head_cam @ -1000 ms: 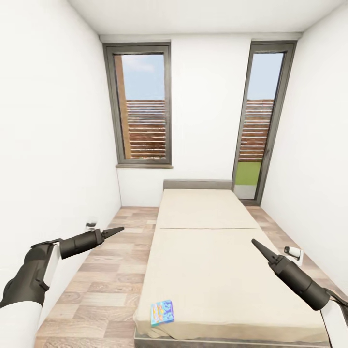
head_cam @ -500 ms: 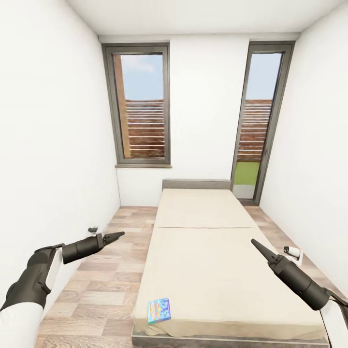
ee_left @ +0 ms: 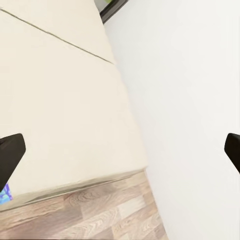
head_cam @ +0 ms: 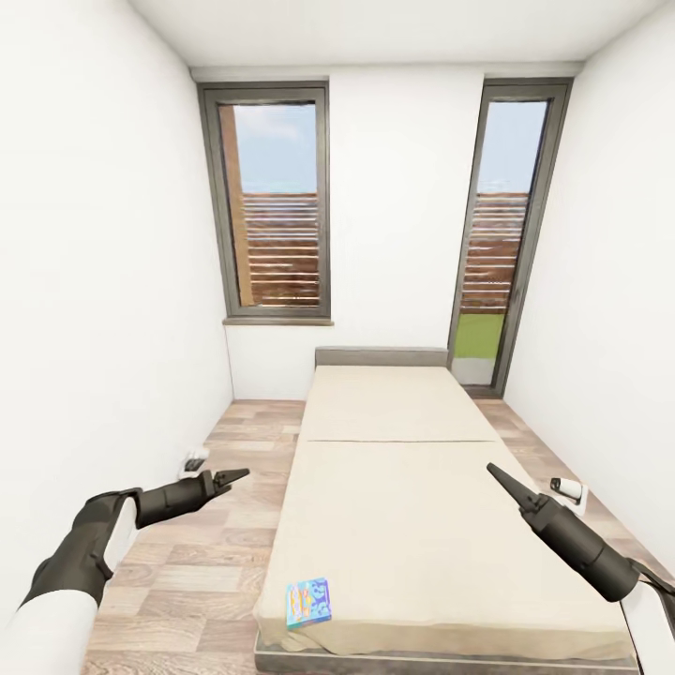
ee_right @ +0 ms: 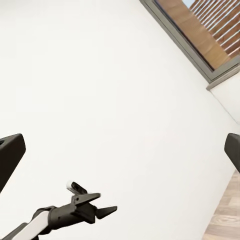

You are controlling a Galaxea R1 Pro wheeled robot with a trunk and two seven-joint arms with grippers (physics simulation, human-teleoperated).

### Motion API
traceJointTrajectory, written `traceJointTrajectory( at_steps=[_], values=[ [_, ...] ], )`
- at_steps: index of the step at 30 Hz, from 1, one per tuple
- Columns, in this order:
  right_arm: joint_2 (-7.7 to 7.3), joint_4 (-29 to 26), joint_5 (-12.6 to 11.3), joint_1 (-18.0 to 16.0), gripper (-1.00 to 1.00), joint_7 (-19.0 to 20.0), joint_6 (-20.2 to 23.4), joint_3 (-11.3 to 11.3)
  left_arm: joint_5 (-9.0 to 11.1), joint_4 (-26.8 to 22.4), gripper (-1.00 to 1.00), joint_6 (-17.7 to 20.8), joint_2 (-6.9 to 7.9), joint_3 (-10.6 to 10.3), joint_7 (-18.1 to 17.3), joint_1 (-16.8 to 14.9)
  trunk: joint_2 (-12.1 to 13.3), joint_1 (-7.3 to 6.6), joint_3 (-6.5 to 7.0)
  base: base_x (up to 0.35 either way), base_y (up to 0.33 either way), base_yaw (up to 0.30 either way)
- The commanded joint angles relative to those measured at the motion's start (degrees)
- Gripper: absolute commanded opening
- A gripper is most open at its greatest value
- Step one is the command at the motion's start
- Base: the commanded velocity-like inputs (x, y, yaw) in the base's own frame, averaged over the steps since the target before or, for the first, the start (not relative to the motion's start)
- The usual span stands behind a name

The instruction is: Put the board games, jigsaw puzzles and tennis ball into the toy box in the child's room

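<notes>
One board game (head_cam: 309, 601), a small blue box with cartoon print, lies flat on the bed (head_cam: 403, 487) near the mattress's front left corner. A blue sliver of it (ee_left: 4, 193) shows at the edge of the left wrist view, beside the beige mattress (ee_left: 60, 100). My left gripper (head_cam: 236, 476) hovers open over the floor left of the bed, well above and behind the game. Over the bed's right side, my right gripper (head_cam: 494, 471) is open and holds nothing. The table, toy box, jigsaw puzzles and tennis ball are out of view.
The room is narrow, with white walls close on both sides and wood floor strips (head_cam: 234, 525) beside the bed. Two tall windows (head_cam: 278, 202) are in the far wall. The small white objects by the left wall (head_cam: 194, 459) and the right wall (head_cam: 568, 487) are parts of my wrists.
My left arm has dropped lower and a little toward the bed. The right arm has held still. The view has shifted slightly.
</notes>
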Motion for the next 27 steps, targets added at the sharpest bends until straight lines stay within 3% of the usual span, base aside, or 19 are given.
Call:
traceJointTrajectory(
  at_steps=[1, 3, 8, 13, 17, 27],
  values=[
    [-0.01, 0.0, -0.3, 0.0, 1.00, 0.0, 0.4, 0.0, 0.3, 0.1, 1.00, 0.4, -0.33, 0.0, 0.6, 0.0, -0.5, 0.24, -0.20, 0.000, 0.000, 0.000],
    [-0.01, 0.0, -0.3, 0.0, 1.00, 0.0, 0.4, 0.0, 0.2, 0.1, 1.00, 0.4, -1.40, 0.0, 2.2, 0.0, -1.3, 0.68, -0.56, 0.000, 0.000, 0.000],
    [1.22, 1.6, -1.9, -1.3, 1.00, -1.6, 0.6, 1.6, -0.1, -1.5, 1.00, 2.0, 0.23, -0.7, 0.5, -0.4, -1.2, 0.68, -0.56, 0.000, 0.000, 0.000],
    [2.23, 3.3, -0.5, 0.2, 1.00, -1.9, 0.2, 0.1, -0.1, -3.1, 1.00, 1.0, 1.85, 0.2, 0.2, -0.4, -1.2, 0.68, -0.56, 0.000, 0.000, 0.000],
    [2.68, 4.4, 0.8, 0.5, 1.00, -0.6, 0.1, -0.3, -0.1, -3.4, 1.00, -0.3, 2.05, 0.2, 1.5, -0.4, -1.2, 0.68, -0.56, 0.000, 0.000, 0.000],
    [2.89, 5.4, 1.1, 0.6, 1.00, -0.2, 0.0, -0.5, -0.1, -3.3, 1.00, -1.2, 2.18, 0.2, 4.7, -0.4, -1.2, 0.68, -0.56, 0.000, 0.000, 0.000]
  ],
)
